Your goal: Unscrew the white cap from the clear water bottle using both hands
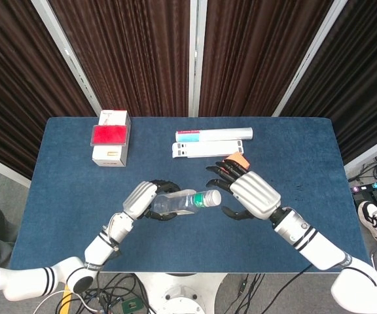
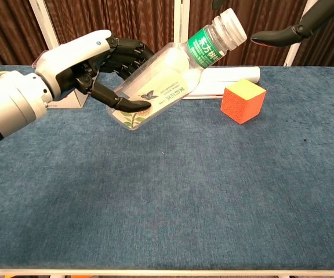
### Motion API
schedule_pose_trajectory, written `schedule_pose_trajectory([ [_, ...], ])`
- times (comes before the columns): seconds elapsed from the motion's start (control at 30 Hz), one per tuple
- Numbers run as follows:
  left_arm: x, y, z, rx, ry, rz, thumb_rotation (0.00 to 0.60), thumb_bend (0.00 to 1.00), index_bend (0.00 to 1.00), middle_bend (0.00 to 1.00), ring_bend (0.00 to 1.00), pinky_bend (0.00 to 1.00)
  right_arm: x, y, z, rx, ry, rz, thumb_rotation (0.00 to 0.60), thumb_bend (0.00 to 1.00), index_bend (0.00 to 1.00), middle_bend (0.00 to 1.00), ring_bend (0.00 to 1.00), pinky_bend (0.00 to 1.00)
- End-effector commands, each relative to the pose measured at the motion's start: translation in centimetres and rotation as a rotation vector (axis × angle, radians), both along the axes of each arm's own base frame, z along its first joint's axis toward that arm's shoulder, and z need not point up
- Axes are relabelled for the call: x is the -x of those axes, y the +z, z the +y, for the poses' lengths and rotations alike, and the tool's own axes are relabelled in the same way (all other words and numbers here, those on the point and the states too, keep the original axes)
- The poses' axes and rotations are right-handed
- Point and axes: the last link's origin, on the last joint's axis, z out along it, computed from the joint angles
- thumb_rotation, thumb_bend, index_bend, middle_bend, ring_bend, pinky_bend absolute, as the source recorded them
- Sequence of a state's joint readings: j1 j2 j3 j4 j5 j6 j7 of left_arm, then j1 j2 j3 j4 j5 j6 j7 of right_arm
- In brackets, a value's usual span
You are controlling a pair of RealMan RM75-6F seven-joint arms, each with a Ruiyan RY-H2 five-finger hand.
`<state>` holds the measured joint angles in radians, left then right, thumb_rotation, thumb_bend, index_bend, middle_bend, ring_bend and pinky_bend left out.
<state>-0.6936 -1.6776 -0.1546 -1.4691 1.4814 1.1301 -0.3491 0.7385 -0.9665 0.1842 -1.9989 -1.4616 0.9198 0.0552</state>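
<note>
Head view overhead; chest view low, table-level.

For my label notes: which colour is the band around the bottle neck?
Green with white print on the bottle; clearest in the chest view.

One clear water bottle [image 1: 179, 203], one orange cube [image 2: 243, 101], one red-topped box [image 1: 110, 145], two white tubes [image 1: 213, 135], two hands [image 1: 138, 200].

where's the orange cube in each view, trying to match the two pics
Head view: the orange cube is just right of centre, mostly hidden behind the right hand, below the white tubes.
Chest view: the cube sits in full view at upper right on the blue table.
Shared landmark: the white cap of the clear bottle, held by the left hand.
</note>
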Motion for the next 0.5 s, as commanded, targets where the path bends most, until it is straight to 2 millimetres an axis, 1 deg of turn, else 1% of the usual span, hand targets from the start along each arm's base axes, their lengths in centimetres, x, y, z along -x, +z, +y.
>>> schedule_pose_trajectory([
  [0.03,0.04,0.01,-0.03,0.0,-0.001,0.003,0.6,0.35,0.49,0.5,0.4,0.39,-0.06,-0.06,-0.15,0.004,-0.004,-0.002,0.6,0.31,0.27,0.08,0.0,0.0],
  [0.5,-0.14,0.31,0.21,0.0,0.008,0.005,0.6,0.35,0.49,0.5,0.4,0.39,-0.18,-0.49,-0.36,0.003,-0.006,0.004,0.6,0.3,0.29,0.09,0.0,0.0],
])
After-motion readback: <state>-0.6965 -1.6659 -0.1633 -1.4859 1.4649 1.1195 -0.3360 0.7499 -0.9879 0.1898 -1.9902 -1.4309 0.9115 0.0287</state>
